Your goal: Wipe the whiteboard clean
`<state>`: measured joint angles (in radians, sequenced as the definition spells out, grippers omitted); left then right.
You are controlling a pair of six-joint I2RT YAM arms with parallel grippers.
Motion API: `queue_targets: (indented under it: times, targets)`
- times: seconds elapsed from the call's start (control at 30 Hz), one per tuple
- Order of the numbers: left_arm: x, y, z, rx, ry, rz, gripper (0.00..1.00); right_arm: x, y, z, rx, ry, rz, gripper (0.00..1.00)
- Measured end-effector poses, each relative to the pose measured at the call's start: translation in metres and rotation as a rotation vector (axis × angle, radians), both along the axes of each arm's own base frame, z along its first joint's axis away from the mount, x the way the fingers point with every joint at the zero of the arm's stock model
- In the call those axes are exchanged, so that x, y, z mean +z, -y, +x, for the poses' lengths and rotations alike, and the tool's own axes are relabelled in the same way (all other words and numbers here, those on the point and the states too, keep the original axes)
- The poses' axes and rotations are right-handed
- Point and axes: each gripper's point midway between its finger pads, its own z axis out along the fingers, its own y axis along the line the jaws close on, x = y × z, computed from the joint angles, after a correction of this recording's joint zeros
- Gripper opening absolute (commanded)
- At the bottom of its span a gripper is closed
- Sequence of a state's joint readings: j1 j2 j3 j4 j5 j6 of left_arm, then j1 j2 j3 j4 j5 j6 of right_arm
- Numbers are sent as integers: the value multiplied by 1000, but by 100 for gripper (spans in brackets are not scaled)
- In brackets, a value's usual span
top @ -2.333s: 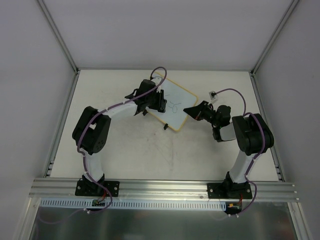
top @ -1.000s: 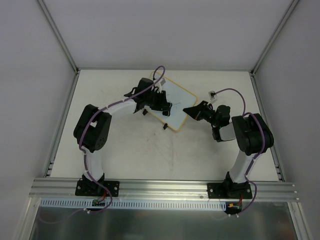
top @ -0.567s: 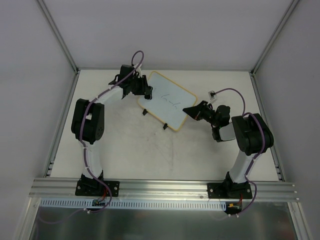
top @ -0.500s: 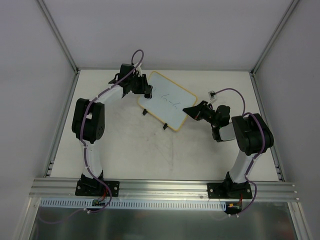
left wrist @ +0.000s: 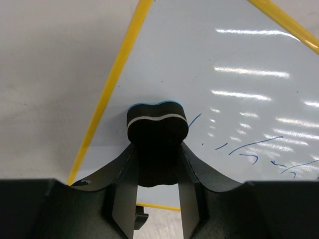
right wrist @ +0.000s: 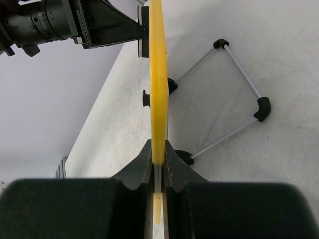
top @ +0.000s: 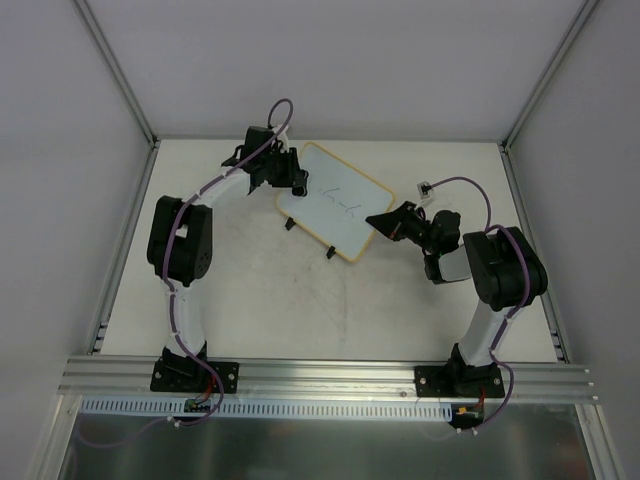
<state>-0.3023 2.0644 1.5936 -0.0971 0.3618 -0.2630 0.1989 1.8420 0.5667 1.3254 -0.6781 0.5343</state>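
The whiteboard [top: 340,205] stands tilted at the back middle of the table, with a yellow frame and blue handwritten marks [top: 341,202] across its middle. My right gripper [top: 383,221] is shut on the board's right edge, seen edge-on as a yellow strip [right wrist: 158,84] between the fingers. My left gripper [top: 294,184] is shut on a small black eraser [left wrist: 156,119] and presses it to the board's face near the left frame [left wrist: 113,84]. Blue marks [left wrist: 249,148] lie to the right of the eraser.
The board's wire stand with black feet [right wrist: 263,105] rests on the table behind it. Two black feet [top: 329,252] show at the board's near edge. A small white clip [top: 425,187] lies by the right arm's cable. Enclosure walls ring the table.
My left gripper swept the eraser from the board's middle to its left edge. Blue marks still show on the board's middle. The right gripper and the board have stayed put.
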Motion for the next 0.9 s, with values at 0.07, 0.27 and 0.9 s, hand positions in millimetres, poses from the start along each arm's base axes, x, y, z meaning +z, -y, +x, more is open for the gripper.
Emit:
queue_targets:
  times: [0.07,0.27,0.9]
  targets:
    - [0,4,-2,-1,5,7,0,0,0,0,0,-1,1,0]
    - [3,35,-24,-37,31,42,0,0,0,0,-1,-4,0,0]
    - [9,129,-94,-181,77,4,0,-3,3,1,-7,-14,-4,0]
